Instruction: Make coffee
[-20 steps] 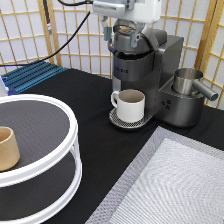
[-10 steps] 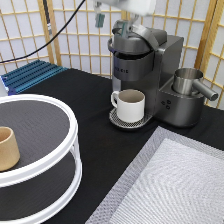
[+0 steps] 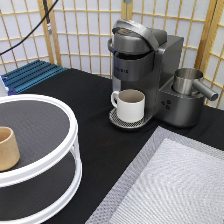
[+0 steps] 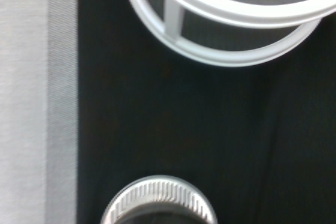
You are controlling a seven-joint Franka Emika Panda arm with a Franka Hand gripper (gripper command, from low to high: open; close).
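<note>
Coffee pod: none showed in either view, so where it was could not be told.
Gripper: out of the exterior view; whether its jaws were apart or together could not be told.
Wrist view: black tablecloth [image 4: 187, 125], the white rack's rim [image 4: 225, 55], a grey mat [image 4: 30, 110] along one edge, a ribbed metal drip plate [image 4: 159, 197].
Coffee machine [image 3: 145, 65]: dark grey, lid closed, at the exterior view's top right.
White mug [image 3: 130, 104]: upright on the drip tray [image 3: 116, 120] under the spout, handle toward the exterior view's left.
Metal jug [image 3: 187, 81]: on the machine's right side.
Two-tier white rack [image 3: 50, 145]: at the exterior view's left.
Tan cup [image 3: 7, 148]: upright on the rack's upper shelf.
Blue tray [image 3: 32, 75]: far left, behind the rack.
</note>
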